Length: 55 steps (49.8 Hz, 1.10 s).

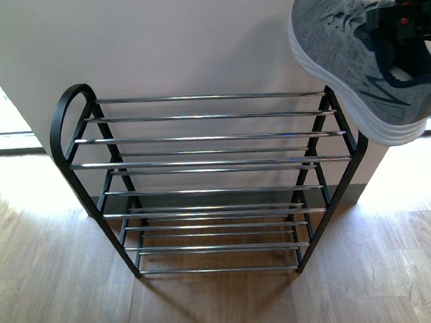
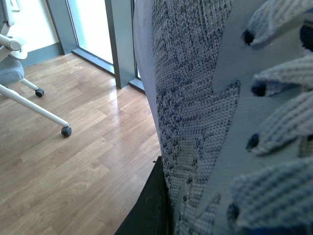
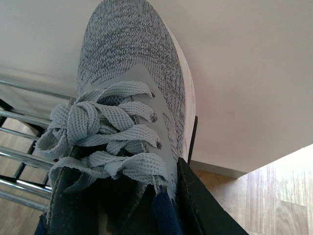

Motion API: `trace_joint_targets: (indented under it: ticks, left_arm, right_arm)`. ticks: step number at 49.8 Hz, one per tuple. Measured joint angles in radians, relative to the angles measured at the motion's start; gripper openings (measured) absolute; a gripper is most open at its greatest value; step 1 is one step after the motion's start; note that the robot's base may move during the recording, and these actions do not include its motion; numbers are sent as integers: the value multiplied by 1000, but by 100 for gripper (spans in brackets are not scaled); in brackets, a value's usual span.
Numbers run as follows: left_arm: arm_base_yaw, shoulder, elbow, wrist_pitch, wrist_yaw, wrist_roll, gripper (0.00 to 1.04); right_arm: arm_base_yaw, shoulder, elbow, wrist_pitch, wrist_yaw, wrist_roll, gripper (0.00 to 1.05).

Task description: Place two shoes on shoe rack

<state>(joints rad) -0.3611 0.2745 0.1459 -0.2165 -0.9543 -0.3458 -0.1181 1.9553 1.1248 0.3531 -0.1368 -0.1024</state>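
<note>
Both grippers loaded; right gripper [image 1: 411, 15] clamps first sneaker [image 1: 349, 56] by the collar, sole free for the rack [image 1: 201, 162]; left gripper [image 2: 154, 210] pinches second sneaker [image 2: 195, 122].

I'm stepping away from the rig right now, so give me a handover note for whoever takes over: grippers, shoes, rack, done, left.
Right gripper: shut on a grey sneaker, held in the air at the right end of the shoe rack.
Left gripper: seems shut on the second sneaker, out of the front view.
Done: both shoes picked up.
Left: set both on the rack, which holds no shoe yet.
</note>
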Motion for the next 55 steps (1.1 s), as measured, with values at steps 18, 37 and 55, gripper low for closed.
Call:
trace_joint_targets:
  ticks: [18, 37, 55]
  left_arm:
    - [0, 0, 0, 0, 0, 0, 4]
    - [0, 0, 0, 0, 0, 0, 4]
    - [0, 0, 0, 0, 0, 0, 4]
  right_arm:
    - [70, 153, 209, -201, 137, 20, 1]
    - [121, 226, 349, -390, 209, 106, 1]
    - [134, 296, 478, -545, 268, 259, 1]
